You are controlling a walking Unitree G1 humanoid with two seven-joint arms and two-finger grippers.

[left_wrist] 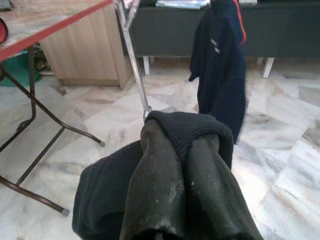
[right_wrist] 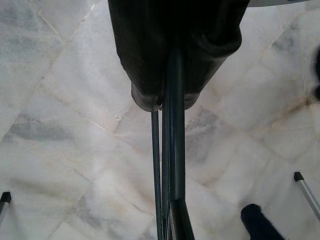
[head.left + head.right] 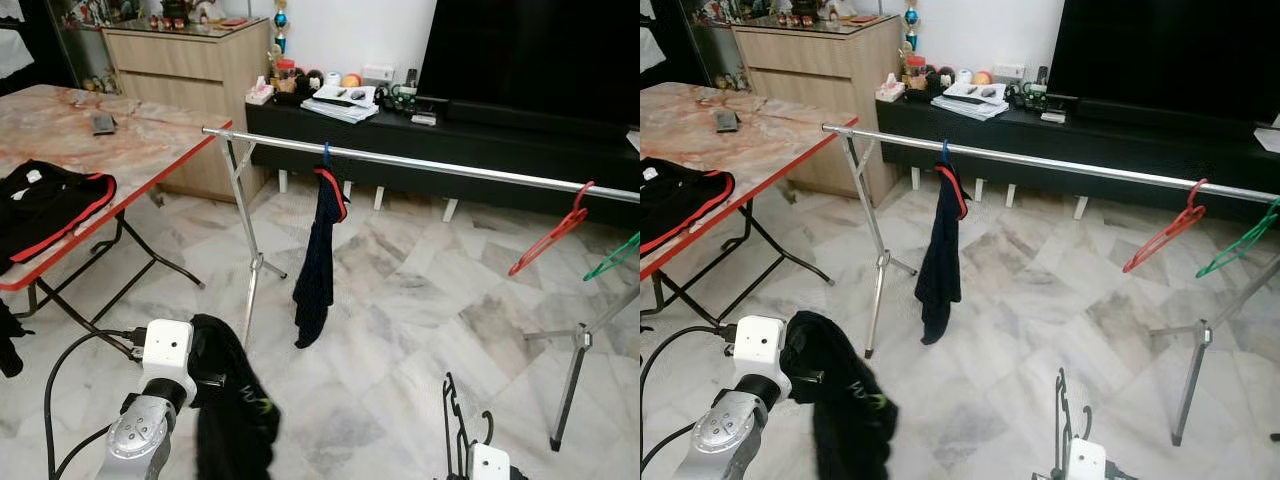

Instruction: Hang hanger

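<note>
My left gripper [image 1: 181, 150] is low at the front left, shut on a black garment [image 3: 232, 410] that drapes over its fingers and hangs toward the floor. At the bottom right, my right gripper [image 2: 165, 102] is shut on a dark thin hanger [image 3: 453, 420] that stands upright above the wrist. The silver rail [image 3: 420, 162] of a drying rack runs across ahead of me. On it hang a navy garment with red trim [image 3: 318, 250] on a blue hanger, a bare red hanger [image 3: 550, 232] and a bare green hanger [image 3: 612, 258] at the right.
A folding table with a red edge [image 3: 130, 170] stands at the left, with a black and red garment [image 3: 45, 205] on it. The rack's legs [image 3: 250, 270] [image 3: 572, 380] stand on the marble floor. Behind are a dark TV bench [image 3: 400, 130] and a wooden cabinet [image 3: 185, 70].
</note>
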